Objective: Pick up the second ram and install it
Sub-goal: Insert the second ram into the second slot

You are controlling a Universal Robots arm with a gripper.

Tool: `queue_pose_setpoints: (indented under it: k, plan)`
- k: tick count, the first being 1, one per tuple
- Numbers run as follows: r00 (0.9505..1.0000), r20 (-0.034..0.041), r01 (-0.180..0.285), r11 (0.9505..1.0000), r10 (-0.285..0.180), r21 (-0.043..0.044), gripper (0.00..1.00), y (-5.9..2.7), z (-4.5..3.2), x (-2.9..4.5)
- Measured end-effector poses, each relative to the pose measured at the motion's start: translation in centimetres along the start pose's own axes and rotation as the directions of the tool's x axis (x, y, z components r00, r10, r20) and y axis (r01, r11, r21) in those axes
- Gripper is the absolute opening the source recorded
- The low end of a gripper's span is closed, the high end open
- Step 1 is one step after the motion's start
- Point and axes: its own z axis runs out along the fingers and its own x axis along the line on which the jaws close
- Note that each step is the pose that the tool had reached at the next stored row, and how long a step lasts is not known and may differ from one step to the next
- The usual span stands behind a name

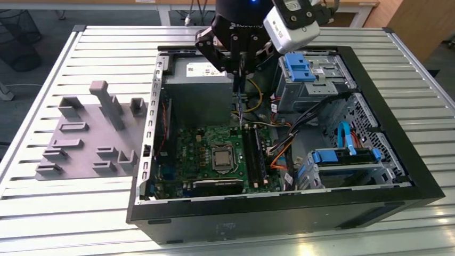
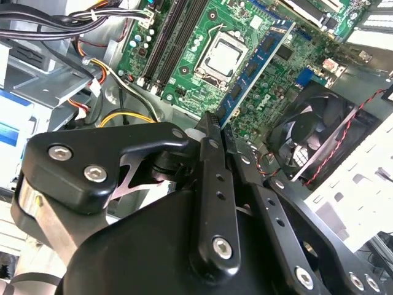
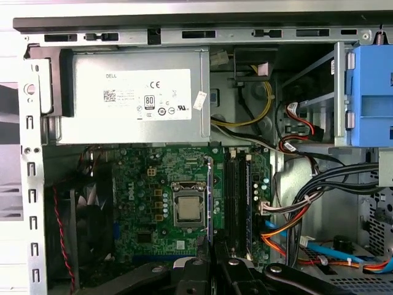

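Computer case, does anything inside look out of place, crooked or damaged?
Nothing stands out. The motherboard lies flat in the computer case, with no visible damage. The only part not seated is the second ram, clamped edge-on in the end effector above the board, next to the processor.

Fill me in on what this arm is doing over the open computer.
The gripper hangs over the open computer case with its jaws shut on the second ram, a thin blue-green stick held on edge. It hovers above the motherboard, beside the processor and close to the memory slots, but is not seated yet. The grey tray lies on the table outside the case, at the exterior view's left.
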Motion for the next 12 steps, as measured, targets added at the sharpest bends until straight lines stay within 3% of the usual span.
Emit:
queue_pose_setpoints:
  k: [12]
  plan:
    - [0.9995,-0.0010,-0.032,0.9995,0.032,-0.0003,0.14,0.04,0.55,-0.52]
